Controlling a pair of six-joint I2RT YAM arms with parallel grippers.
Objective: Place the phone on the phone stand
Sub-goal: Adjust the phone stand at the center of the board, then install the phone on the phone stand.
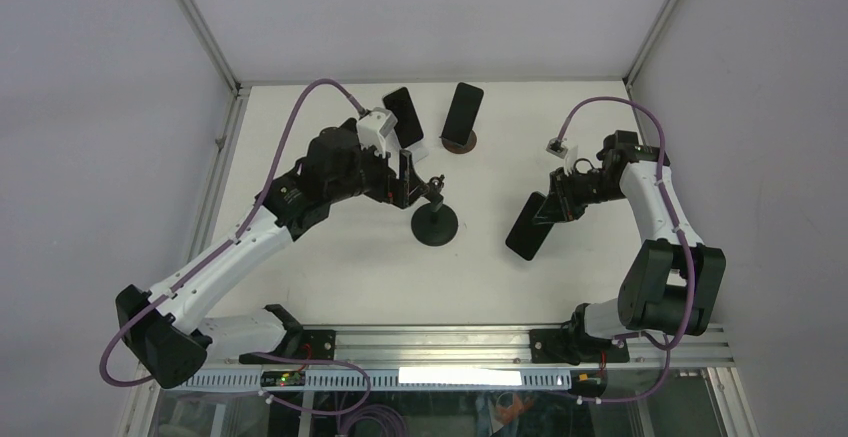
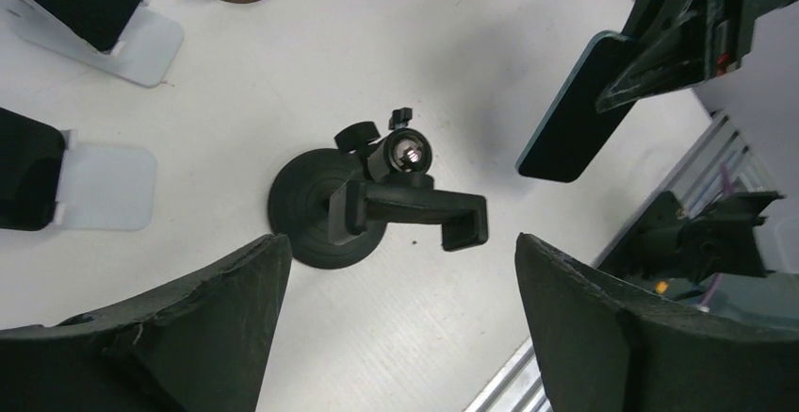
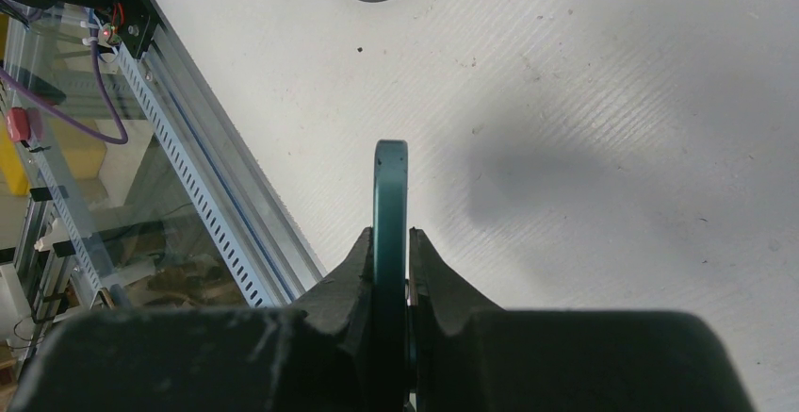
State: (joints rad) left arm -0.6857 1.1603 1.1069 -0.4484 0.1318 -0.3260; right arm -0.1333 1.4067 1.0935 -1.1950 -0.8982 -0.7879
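A black phone stand (image 1: 435,221) with a round base and a clamp arm stands mid-table; it also shows in the left wrist view (image 2: 377,200). My right gripper (image 1: 553,204) is shut on a dark teal phone (image 1: 527,226), held above the table to the right of the stand. In the right wrist view the phone (image 3: 391,195) is edge-on between the fingers. In the left wrist view the phone (image 2: 575,110) hangs at the upper right. My left gripper (image 1: 405,179) is open and empty, just left of and above the stand, its fingertips (image 2: 236,299) on either side of the view.
Two other phones rest on stands at the back: one on a white stand (image 1: 404,115), one on a brown round-based stand (image 1: 462,114). Another white stand (image 2: 104,186) shows in the left wrist view. The aluminium rail (image 1: 440,337) runs along the near edge.
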